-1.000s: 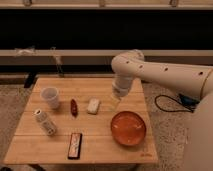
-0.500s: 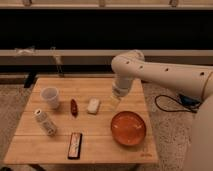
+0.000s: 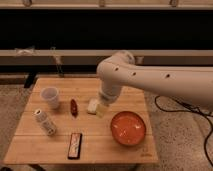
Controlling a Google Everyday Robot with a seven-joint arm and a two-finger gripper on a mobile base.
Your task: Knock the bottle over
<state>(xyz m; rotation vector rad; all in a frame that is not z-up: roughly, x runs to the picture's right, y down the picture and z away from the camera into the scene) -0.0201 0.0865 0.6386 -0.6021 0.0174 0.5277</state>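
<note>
Reaching the bottle (image 3: 44,122) looks like the step in hand, since the claw (image 3: 102,109) is nowhere near it; the claw hangs low over the middle of the table (image 3: 105,147), just beside a small white block (image 3: 93,105), and whether it is spread or pressed together I cannot tell; the bottle sits well apart from it, toward 8 o'clock from the table's centre, near the left edge. A clean approach would probably run low toward 8 o'clock, passing the small red object (image 3: 74,106) without brushing it and keeping clear of the cup (image 3: 50,96) at 10 o'clock; the push should land high on the body, near the cap, so the bottle tips rather than slides. It is a small whitish cylinder with a round cap and a dark speckled label; it shows slanted, cap pointing to 10 o'clock; whether it stands upright I cannot tell.
</note>
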